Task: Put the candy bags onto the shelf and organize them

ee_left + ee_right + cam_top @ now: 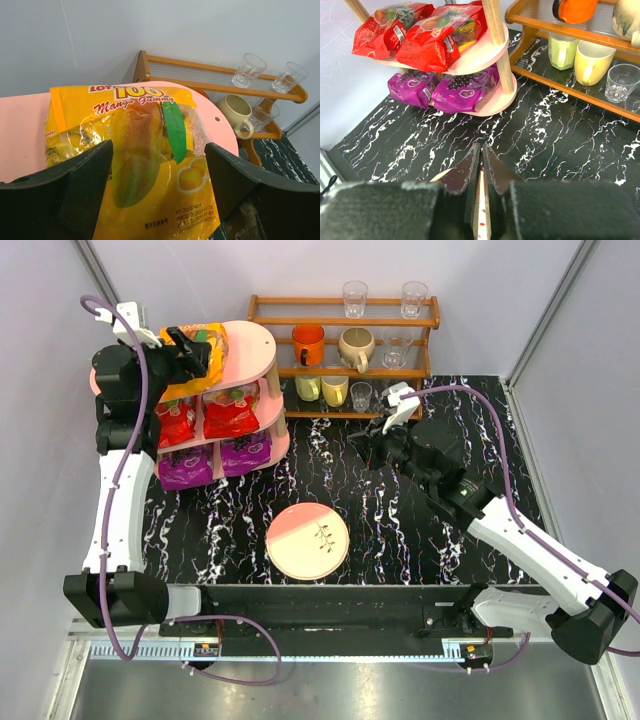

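The orange-yellow mango gummy bag (205, 345) lies on the top board of the pink shelf (252, 345). My left gripper (195, 352) is around it, partly closed. In the left wrist view the bag (145, 150) sits between the wide-spread fingers of that gripper (158, 150), its lower end past the board's edge. Two red bags (175, 422) (232, 412) lie on the middle board and two purple bags (185, 470) (247, 453) on the bottom board. They also show in the right wrist view (440, 35) (462, 92). My right gripper (362, 450) (481, 147) is shut and empty above the table.
A brown wooden rack (345, 315) with mugs and glasses stands behind and right of the shelf. A round pink-and-cream plate (308, 540) lies on the black marbled table near the front. Grey walls close in the left, back and right.
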Tool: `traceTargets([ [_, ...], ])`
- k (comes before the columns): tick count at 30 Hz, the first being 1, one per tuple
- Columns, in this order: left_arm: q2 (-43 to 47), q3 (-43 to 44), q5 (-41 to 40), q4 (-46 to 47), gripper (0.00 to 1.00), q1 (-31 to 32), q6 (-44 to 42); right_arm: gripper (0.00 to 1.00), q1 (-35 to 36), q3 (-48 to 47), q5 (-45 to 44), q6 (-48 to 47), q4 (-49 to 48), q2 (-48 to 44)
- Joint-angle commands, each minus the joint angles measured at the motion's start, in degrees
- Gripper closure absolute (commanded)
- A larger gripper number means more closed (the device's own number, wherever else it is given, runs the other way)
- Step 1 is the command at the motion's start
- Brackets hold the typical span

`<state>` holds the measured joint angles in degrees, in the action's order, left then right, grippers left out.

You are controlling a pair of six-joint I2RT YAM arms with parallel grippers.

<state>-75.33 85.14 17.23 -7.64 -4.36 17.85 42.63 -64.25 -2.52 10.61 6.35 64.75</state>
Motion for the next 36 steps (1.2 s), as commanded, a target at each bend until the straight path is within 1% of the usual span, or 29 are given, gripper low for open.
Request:
traceTargets([
  [1,-0.87,-0.77,-4.22,-2.20,0.19,1.02,-3.87,0.87,0.17,0.09,-0.03,0.64,-0.55,-0.07],
  [12,-5.97,1.07,-9.93,-5.98,0.19,2.07,-4.93,0.84,0.08,0.61,-0.02,0.55,-0.46,0.55],
  [23,-8.87,1.96,-10.12,-6.07,0.18,2.69,-6.33,0.83,0.08,0.26,0.06,0.29,-0.20,1.52],
  [24,-8.78,2.13,-9.94,-6.07,0.18,2.78,-6.51,0.82,0.17,0.26,0.15,0.29,-0.28,1.52],
  [27,-8.08,2.74,-9.68,-6.33,0.14,2.60,-6.95,0.82,0.17,0.09,0.24,0.29,-0.28,1.69],
  [30,-5.80,5.29,-9.06,-7.30,0.11,2.69,-6.51,0.81,0.26,-0.09,0.24,0.11,-0.28,1.52],
  [33,-2.02,9.15,-8.89,-7.39,0.09,2.69,-5.02,0.81,0.08,-0.26,0.06,-0.06,-0.37,0.82],
  [36,1.41,14.95,-8.89,-8.44,0.07,2.87,-3.96,0.81,0.17,0.00,-0.46,-0.42,-0.72,-0.32],
])
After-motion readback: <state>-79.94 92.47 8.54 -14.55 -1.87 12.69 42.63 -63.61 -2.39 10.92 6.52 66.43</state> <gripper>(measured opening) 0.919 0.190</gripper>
